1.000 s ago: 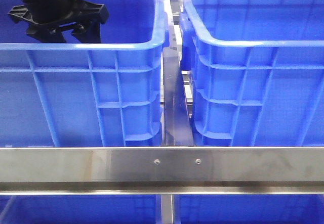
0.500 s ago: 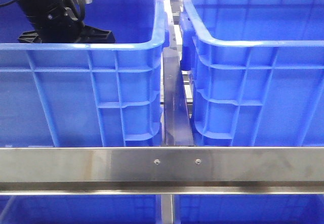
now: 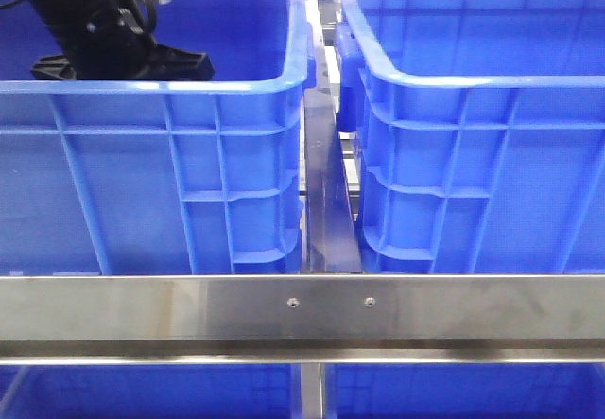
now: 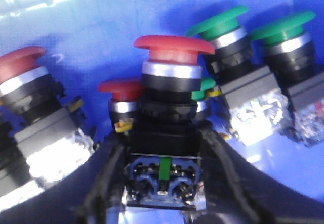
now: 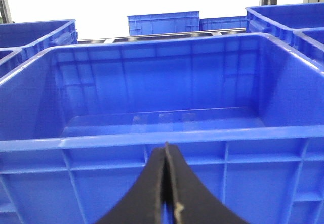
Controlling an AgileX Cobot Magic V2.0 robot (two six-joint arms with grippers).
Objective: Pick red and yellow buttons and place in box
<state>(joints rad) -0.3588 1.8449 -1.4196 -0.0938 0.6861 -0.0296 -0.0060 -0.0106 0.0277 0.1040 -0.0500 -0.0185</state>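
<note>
Crowding neighbours are risking a snag as your left gripper (image 4: 161, 183) jaws are clamping the red button (image 4: 172, 49); right gripper (image 5: 166, 183) jaws are pressing together, empty.

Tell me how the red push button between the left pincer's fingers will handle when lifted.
The red push button looks rigid: a hard cap on a metal collar and blocky black body, so it should not flex. Its wide mushroom cap likely makes it top-heavy and apt to tip once released. The left pincer brackets its flat-sided body, which probably resists slipping, though green buttons crowd close and may get nudged.
</note>
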